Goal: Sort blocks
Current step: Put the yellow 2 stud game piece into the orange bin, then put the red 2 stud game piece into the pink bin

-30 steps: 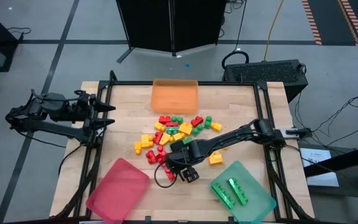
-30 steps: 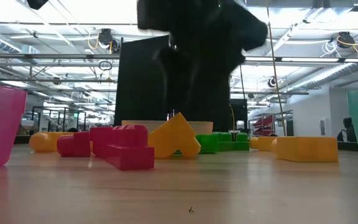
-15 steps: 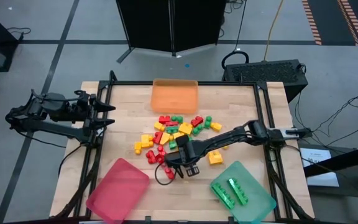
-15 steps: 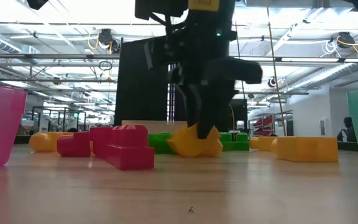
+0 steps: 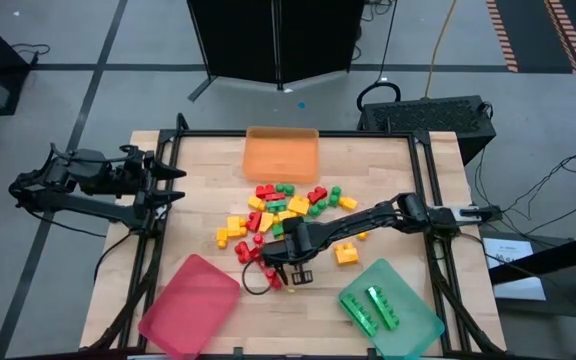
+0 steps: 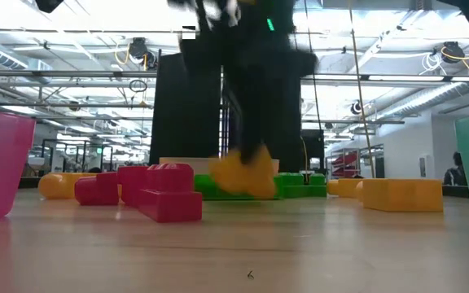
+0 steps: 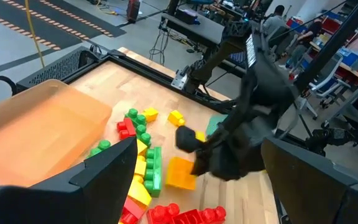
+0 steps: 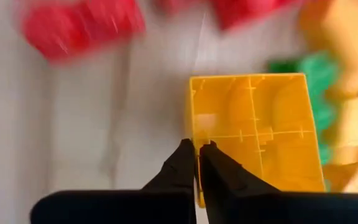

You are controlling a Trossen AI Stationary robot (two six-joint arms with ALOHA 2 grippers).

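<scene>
The yellow block (image 8: 253, 130), hollow underside toward the right wrist camera, is pinched by one thin wall between the right gripper's (image 8: 197, 152) 2 dark fingertips, which are closed almost together on that edge. In the low view the same block (image 6: 243, 173) hangs just clear of the tabletop under the blurred dark mass of the right arm, in front of a green block (image 6: 218, 187). From the left wrist view it shows as an orange-yellow piece (image 7: 180, 173) at the foot of the right arm, over the near edge of the pile.

From above, the right gripper (image 5: 286, 262) sits at the front edge of the pile of blocks (image 5: 283, 212), which is spread over the middle of the wooden table (image 5: 208, 165): red, green, yellow and orange pieces lying close together, some touching. 1 yellow-orange block (image 5: 346, 254) lies apart from the pile, just beside the right arm and near the teal-green tray (image 5: 418, 320).

That tray, at the front right corner, holds 2 long green blocks (image 5: 376, 306) lying side by side. The pink-red tray (image 5: 188, 305) stands at the front left corner, and the orange tray (image 5: 281, 152) at the far edge, just beyond the pile.

The left gripper (image 5: 173, 183) waits at the table's left edge, well apart from the blocks, its fingers spread wide and holding nothing; its wrist view shows the 2 dark fingers (image 7: 101, 177) far apart.
</scene>
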